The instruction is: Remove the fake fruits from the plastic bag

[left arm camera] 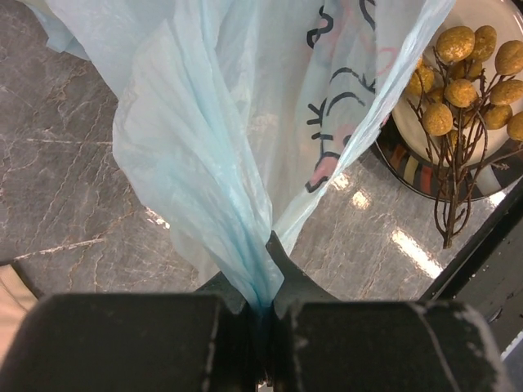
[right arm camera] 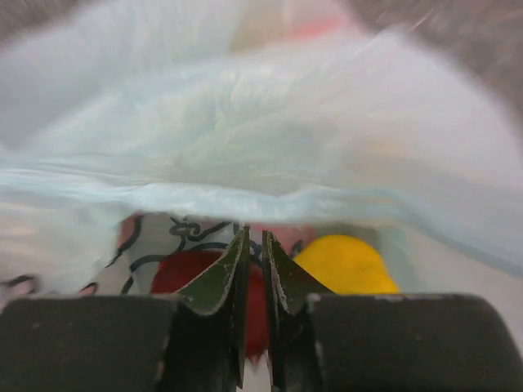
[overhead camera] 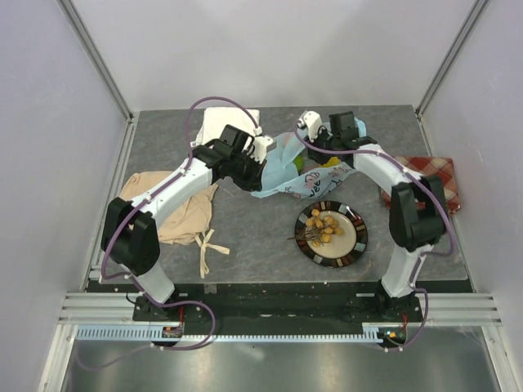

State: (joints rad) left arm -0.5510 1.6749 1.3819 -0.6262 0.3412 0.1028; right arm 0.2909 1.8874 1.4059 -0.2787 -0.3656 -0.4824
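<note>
glossy red and yellow plastic fruits (right arm camera: 347,265) lie inside the thin light-blue plastic bag (overhead camera: 282,175) just behind the striped plate (overhead camera: 361,241). probably light and slippery, so pinch across the middle. left claw (left arm camera: 268,278) clenched on bag film; right claw (right arm camera: 253,245) almost shut, grip unclear.

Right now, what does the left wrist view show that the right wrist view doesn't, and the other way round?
Only left wrist: the left gripper shut on a gathered fold of the plastic bag, plus the tan berry cluster on the striped plate. Only right wrist: a red fruit and a yellow fruit at the bag's mouth, behind the right gripper. Both: the light-blue bag with its dark print.
</note>
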